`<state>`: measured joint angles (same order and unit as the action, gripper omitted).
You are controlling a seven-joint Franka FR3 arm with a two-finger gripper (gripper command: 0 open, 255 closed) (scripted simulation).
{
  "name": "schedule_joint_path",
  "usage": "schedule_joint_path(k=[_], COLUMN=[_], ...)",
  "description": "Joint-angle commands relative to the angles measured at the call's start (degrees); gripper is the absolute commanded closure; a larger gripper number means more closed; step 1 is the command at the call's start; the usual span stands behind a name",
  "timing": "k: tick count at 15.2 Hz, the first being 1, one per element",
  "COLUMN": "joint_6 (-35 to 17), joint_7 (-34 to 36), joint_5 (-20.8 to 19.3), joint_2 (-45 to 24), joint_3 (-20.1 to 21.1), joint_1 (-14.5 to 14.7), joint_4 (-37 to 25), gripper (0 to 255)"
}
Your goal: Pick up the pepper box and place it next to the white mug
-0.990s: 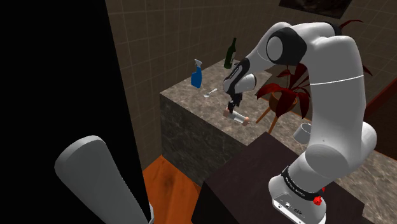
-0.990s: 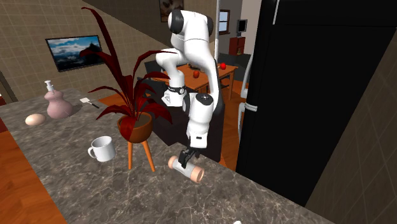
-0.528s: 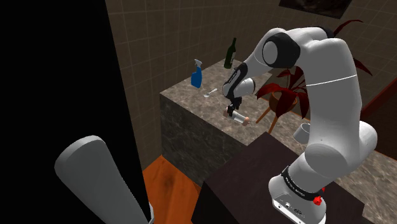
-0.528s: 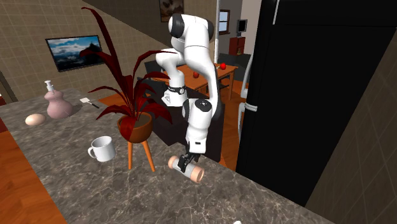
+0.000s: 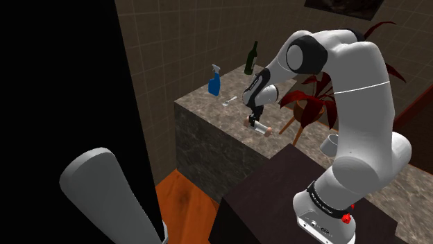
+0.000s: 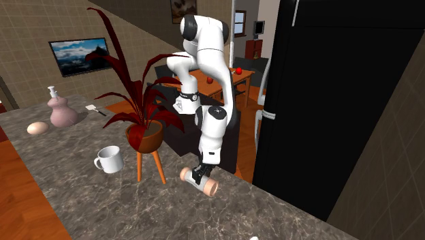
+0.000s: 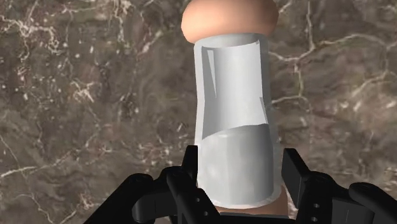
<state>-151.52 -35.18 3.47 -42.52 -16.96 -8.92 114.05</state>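
Black gripper [image 7: 238,167] clasps the pale pepper box [image 7: 232,108] across its width near one end; box lies flat on the marble counter [image 7: 76,95], long axis running straight out from the jaws, well apart from the white mug [image 6: 109,159], potted plant [image 6: 144,136] between them.

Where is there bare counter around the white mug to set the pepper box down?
Bare marble counter lies in front of the white mug in the second exterior view, and between it and the beige egg. Toward the potted plant it is crowded.
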Motion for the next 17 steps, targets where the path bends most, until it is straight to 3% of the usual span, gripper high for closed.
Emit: schedule_joint_path(k=[1,7,17], joint_6=[0.0,0.0,4.6], joint_7=[0.0,0.0,0.2], joint_5=[0.0,0.0,-1.5], joint_2=[-0.2,-0.2,6.9], joint_3=[0.0,0.0,-1.9], joint_1=[0.0,0.0,1.6], joint_4=[0.1,0.1,2.5], gripper=[255,255,255])
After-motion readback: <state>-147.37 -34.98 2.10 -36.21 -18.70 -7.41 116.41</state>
